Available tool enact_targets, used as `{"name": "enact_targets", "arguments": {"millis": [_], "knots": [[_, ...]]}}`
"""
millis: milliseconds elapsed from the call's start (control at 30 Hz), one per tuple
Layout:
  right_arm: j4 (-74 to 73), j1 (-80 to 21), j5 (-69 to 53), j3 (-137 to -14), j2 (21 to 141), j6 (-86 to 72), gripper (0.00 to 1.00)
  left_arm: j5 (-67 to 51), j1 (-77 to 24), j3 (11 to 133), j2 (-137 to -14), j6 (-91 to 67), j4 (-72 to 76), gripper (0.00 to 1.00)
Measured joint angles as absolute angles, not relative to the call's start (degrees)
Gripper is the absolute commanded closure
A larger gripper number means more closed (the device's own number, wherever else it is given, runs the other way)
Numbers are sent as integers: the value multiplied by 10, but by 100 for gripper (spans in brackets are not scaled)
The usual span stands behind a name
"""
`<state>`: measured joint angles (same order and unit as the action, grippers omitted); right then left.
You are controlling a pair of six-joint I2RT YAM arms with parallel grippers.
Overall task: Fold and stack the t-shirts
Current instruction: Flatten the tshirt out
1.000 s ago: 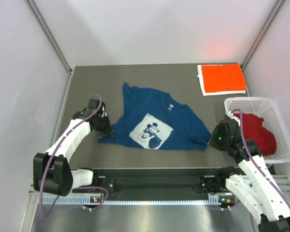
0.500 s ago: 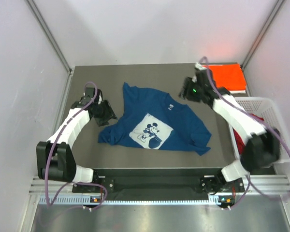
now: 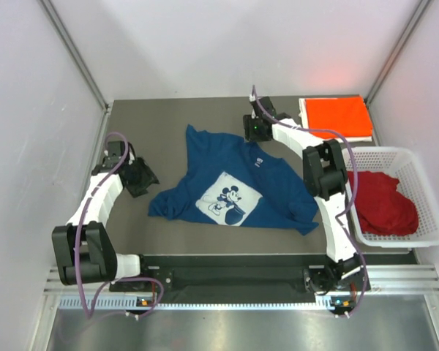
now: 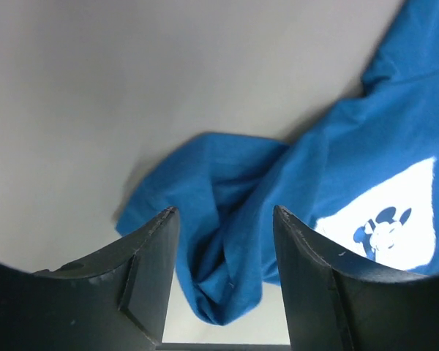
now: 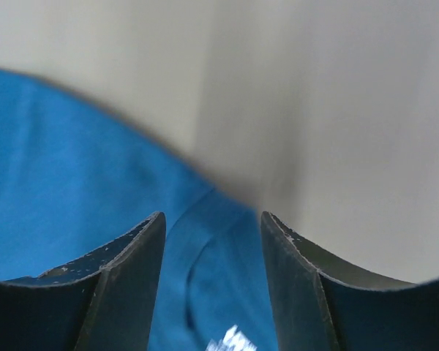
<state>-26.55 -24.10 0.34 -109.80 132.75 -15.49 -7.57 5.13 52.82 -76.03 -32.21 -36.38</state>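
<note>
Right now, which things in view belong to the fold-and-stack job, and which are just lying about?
Job: blue t-shirt, spread mid-table; orange-red t-shirt, folded at the far right corner; dark red t-shirt, bunched in the white lattice basket.
Lying about: white lattice basket; grey table.

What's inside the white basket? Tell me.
A crumpled dark red shirt lies in the basket. Anything beneath it is covered and cannot be seen.

2 white-shelled arms with black joints: left arm [image 3: 95,201] at lower left, right arm [image 3: 335,227] at right. Mauve cables [image 3: 110,134] looped alongside each. Dark, scuffed fingers [image 4: 143,270].
</note>
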Motion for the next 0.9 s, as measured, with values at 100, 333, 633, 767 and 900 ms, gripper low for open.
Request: {"name": "enact_targets", "arguments": {"millis": [100,333,633,767,900], "knots": [[-263,-241,18,-1122,1358,-129,47,-98,51,525,-759,-322,-356,43],[-262,-241,42,-1121,1359,-101,100,-127,51,524,-773,-323,-337,43],[-310,-238,97,-962,1200,-119,100,-154,51,517,-793,-340,-326,44],[-333,-237,123,-868,1052,-146,100,-161,51,514,-794,-344,-323,44],[-344,-237,131,-737,912,-179,100,-164,51,514,-794,-344,-323,45]]}}
